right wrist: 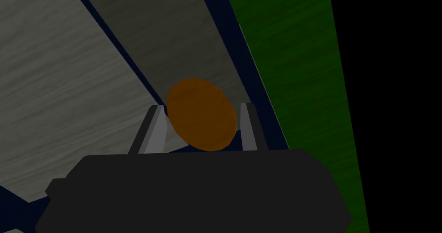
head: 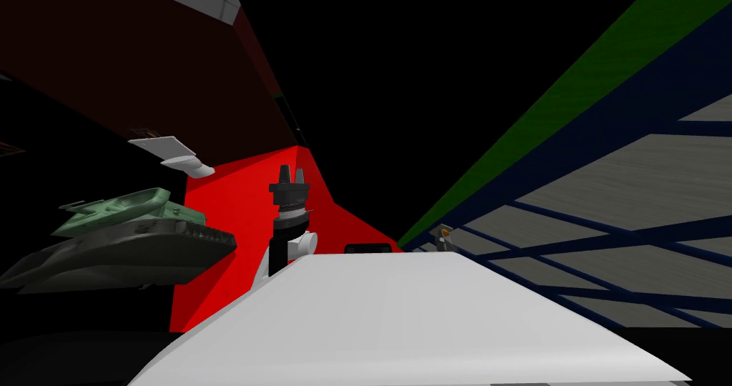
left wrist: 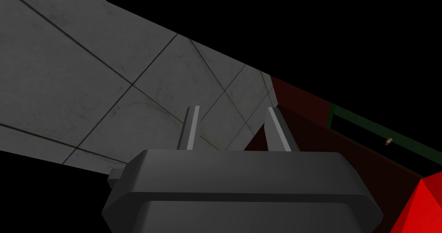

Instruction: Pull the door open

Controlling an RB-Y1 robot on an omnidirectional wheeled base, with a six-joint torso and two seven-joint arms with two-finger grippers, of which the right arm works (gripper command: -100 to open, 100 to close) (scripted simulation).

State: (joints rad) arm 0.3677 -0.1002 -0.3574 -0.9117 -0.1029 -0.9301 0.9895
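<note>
Door (head: 629, 174) navy-framed, grey-panelled, its round orange knob (right wrist: 201, 114) clamped in right jaws, left jaws open

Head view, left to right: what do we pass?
Green-and-grey model → left gripper, raised in front of the red wall → right gripper at the orange knob → door, grey panels in a dark blue frame.

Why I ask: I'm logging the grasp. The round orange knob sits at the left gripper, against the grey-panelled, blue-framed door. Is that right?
Wrong arm. The round orange knob sits at the right gripper, not the left gripper, against the grey-panelled, blue-framed door; the right wrist view shows it.
</note>
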